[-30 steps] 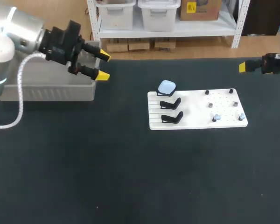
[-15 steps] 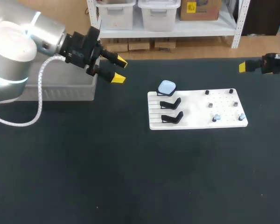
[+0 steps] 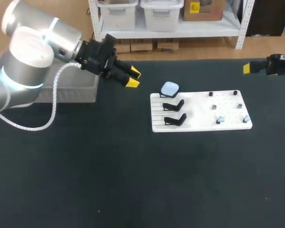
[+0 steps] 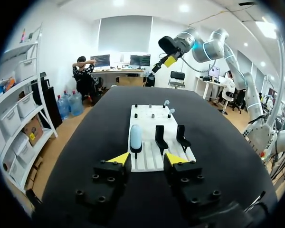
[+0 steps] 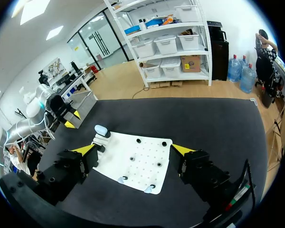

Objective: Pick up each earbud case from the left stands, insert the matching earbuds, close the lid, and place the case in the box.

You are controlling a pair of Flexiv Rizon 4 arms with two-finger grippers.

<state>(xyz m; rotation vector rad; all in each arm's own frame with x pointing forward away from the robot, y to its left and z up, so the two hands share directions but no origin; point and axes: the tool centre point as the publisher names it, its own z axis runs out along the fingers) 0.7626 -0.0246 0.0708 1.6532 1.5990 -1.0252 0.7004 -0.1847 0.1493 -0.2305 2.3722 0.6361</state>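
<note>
Pale-blue earbud case [image 3: 170, 88] perched on the farthest of three black stands [image 3: 175, 105] at the left end of the white board [image 3: 199, 124]; other two bare. Small bluish earbuds [image 3: 220, 119], probably two, among pegs at the board's right end. Left gripper [image 3: 133, 79] open and empty, hovering between grey box [image 3: 78, 95] and board, nothing between it and the case. Right gripper [image 5: 134, 149] spread wide, empty, well apart, over the far right edge. Black table [image 3: 133, 180] beneath.

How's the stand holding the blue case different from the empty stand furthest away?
The loaded stand carries a pale blue earbud case; the far stand is bare. The loaded stand is mostly hidden; the far stand shows its whole black shape. Both stand on the white board.
</note>
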